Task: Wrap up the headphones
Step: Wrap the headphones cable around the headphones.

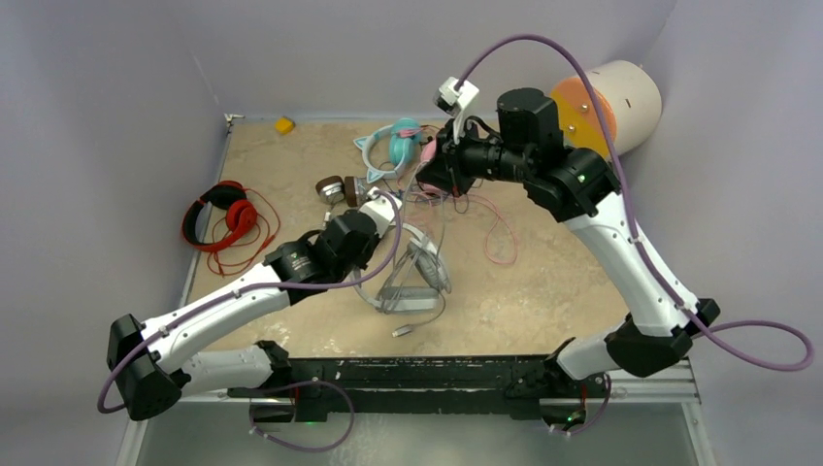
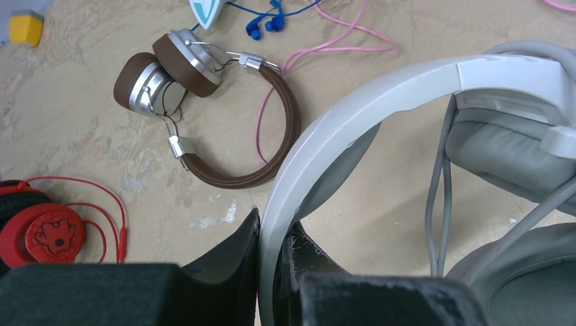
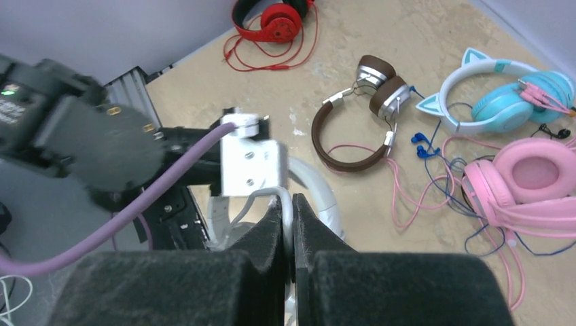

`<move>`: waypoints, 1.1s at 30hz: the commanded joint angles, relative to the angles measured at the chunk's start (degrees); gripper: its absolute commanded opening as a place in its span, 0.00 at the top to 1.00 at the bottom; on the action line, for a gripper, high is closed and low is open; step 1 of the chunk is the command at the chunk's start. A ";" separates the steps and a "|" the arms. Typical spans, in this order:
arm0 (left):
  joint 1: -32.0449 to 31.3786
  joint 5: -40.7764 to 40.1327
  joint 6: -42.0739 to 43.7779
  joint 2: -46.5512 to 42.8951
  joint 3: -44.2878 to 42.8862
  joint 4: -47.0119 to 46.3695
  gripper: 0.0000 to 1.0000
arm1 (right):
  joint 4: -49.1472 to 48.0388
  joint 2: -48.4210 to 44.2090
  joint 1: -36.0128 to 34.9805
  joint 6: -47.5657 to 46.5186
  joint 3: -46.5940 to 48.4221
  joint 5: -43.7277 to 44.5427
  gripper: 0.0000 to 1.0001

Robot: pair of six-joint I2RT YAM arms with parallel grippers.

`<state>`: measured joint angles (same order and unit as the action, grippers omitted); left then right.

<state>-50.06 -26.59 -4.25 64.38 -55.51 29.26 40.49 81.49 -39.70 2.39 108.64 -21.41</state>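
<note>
The grey-white headphones (image 1: 415, 277) lie at mid-table with their thin grey cable (image 1: 442, 228) running up from them. My left gripper (image 1: 398, 223) is shut on their white headband (image 2: 380, 88), which passes between the fingers in the left wrist view. My right gripper (image 1: 430, 183) is raised above the table and is shut on the grey cable (image 3: 268, 195). The brown pair with silver cups (image 3: 339, 146) lies to the left of the pink pair (image 3: 536, 170). Blue and pink cords trail between them.
Red headphones (image 1: 228, 218) lie at the left edge, and teal cat-ear headphones (image 1: 398, 146) at the back. A yellow block (image 1: 283, 124) sits in the far left corner. A white and orange cylinder (image 1: 607, 102) stands at the back right. A loose pink cable (image 1: 500, 238) lies right of centre.
</note>
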 commanded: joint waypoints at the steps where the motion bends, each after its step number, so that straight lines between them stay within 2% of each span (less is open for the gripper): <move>1: -3.39 -2.90 1.34 -3.80 0.30 -4.00 1.00 | -0.63 1.01 1.82 -0.36 1.74 2.18 1.00; 12: -8.38 -11.43 1.26 -3.39 -0.29 -1.72 1.00 | -0.56 4.90 13.48 4.45 -3.67 -0.56 1.00; 19: -12.06 -15.49 2.31 -1.55 -0.48 -0.92 1.00 | 0.50 8.50 14.65 6.62 -4.75 2.50 1.00; 25: -14.52 -17.34 2.05 -1.95 -1.35 0.34 1.00 | -1.37 7.62 14.65 7.52 -8.80 3.59 1.00; 33: -14.54 -13.17 -0.40 -7.62 -0.88 0.94 1.00 | -3.60 2.73 15.35 7.14 -18.70 7.39 1.00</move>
<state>-64.16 -41.80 -2.35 61.84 -54.74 32.16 40.75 89.10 -25.52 9.06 93.30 -18.22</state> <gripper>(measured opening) 0.079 0.017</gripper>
